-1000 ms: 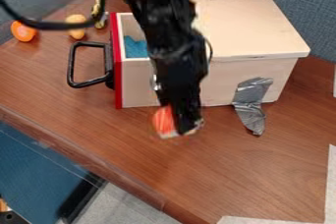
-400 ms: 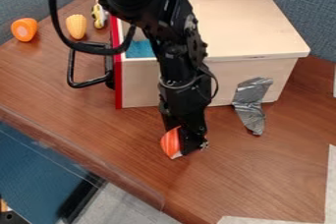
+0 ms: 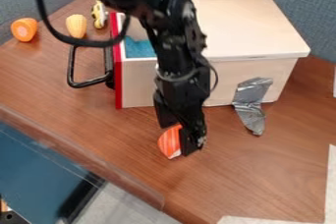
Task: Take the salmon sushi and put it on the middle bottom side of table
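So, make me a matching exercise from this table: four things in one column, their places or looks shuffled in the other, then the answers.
Things
1. Salmon sushi
2. Toy corn
3. Tape
4. Handle

Places or looks
A. Black, on the side with the red panel
B. Silvery gray, stuck to the wooden box
C. Orange with pale stripes
D. Yellow, beside the round orange piece

Right pairs: 1-C, 2-D, 3-B, 4-A

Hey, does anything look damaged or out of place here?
The crumpled silver tape looks odd: it's stuck on the wooden box, its lower end trailing past the base. The drawer with the red front also stands open. I see no spill.
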Tool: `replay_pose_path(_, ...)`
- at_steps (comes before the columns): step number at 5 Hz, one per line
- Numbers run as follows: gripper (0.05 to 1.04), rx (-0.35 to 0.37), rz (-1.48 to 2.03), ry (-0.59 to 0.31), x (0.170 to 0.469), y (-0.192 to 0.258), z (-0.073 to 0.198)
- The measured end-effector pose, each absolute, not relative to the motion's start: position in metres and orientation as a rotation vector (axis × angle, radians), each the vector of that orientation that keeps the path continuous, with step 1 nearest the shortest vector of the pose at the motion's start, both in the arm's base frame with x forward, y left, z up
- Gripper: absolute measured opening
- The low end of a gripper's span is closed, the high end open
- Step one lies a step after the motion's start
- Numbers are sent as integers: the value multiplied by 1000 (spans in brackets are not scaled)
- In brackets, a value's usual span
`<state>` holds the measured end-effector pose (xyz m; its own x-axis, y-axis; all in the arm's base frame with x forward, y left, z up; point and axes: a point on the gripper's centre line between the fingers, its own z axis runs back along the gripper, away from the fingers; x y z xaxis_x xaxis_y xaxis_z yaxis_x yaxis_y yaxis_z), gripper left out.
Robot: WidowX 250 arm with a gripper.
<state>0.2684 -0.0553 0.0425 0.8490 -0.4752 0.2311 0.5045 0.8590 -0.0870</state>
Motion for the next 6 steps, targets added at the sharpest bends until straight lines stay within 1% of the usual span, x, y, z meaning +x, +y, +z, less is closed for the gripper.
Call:
replay_pose_path(1, 1005, -181, -517, -240, 261, -50, 76)
replay_pose_path(2, 1001, -207, -491, -265, 257, -33, 107)
replay_pose_path(3, 1001, -254, -450, -238, 249, -2, 116)
replay_pose_path(4, 1001, -223, -485, -238, 239, 23, 120)
replay_pose_path(5, 1001, -231, -509, -206, 228, 49, 116)
replay_pose_path(6, 1001, -212, -578, -181, 221, 73, 113)
